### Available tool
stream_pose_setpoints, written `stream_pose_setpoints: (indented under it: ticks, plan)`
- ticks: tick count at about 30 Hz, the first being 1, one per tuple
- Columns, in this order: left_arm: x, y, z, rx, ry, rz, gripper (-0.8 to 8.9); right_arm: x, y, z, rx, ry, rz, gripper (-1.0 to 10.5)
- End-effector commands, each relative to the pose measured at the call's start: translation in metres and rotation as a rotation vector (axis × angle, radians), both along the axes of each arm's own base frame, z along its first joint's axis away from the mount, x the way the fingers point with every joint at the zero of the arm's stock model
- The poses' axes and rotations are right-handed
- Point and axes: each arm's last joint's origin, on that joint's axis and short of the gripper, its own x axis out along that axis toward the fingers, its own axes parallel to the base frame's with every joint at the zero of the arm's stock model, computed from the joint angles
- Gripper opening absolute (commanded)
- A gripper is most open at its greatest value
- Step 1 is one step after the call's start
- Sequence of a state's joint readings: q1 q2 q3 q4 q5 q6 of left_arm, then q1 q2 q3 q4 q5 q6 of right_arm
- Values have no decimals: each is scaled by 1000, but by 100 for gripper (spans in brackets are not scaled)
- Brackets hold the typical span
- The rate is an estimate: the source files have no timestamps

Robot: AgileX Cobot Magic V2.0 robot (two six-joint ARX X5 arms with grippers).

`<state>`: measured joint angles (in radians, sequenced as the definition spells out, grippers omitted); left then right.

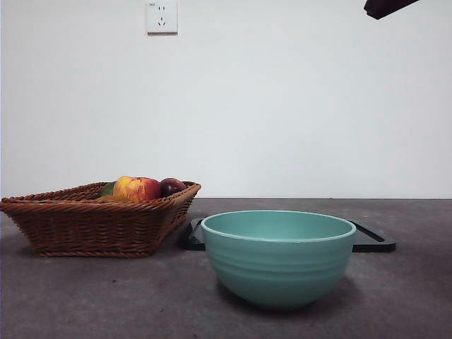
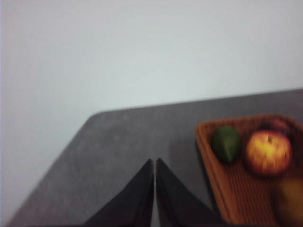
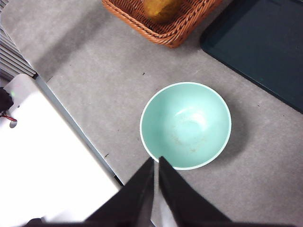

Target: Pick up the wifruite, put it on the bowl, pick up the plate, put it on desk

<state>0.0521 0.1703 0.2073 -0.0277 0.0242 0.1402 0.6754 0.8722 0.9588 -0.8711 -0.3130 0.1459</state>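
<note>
The wifruite point(image 3: 161, 8) is a brown oval fruit lying in the wicker basket point(image 3: 165, 28); the left wrist view shows it blurred point(image 2: 289, 201) at the basket's point(image 2: 236, 189) near end. The mint-green bowl point(image 1: 277, 256) stands empty on the desk point(image 1: 106, 304), in front of the plate point(image 1: 373, 241), a dark flat tray. My right gripper point(image 3: 156, 161) hangs high over the bowl's point(image 3: 185, 125) rim, jaws shut and empty, with the plate point(image 3: 265, 47) beyond. My left gripper point(image 2: 155, 163) is shut and empty, over bare desk point(image 2: 118, 142) beside the basket.
The basket point(image 1: 99, 222) stands left of the bowl with a red-and-yellow apple point(image 1: 136, 188), a dark purple fruit point(image 1: 171, 186) and a green fruit point(image 2: 226, 143). A black arm tip point(image 1: 385, 6) shows at the top right corner. A white block point(image 3: 42, 156) borders the desk.
</note>
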Motion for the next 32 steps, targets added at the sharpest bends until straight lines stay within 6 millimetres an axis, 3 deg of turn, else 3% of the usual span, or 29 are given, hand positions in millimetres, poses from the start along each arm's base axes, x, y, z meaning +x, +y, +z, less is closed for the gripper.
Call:
stream_pose_setpoints:
  ticks: [1, 17, 32]
  plan:
    - [-1, 0, -16, -5, 15, 6, 7, 1, 3, 3, 6, -14, 16, 8]
    - [-2, 0, -62, -34, 112, 8, 7, 1, 3, 3, 6, -14, 16, 8]
    - [-4, 0, -69, -39, 188, 9, 7, 1, 3, 3, 6, -14, 16, 8]
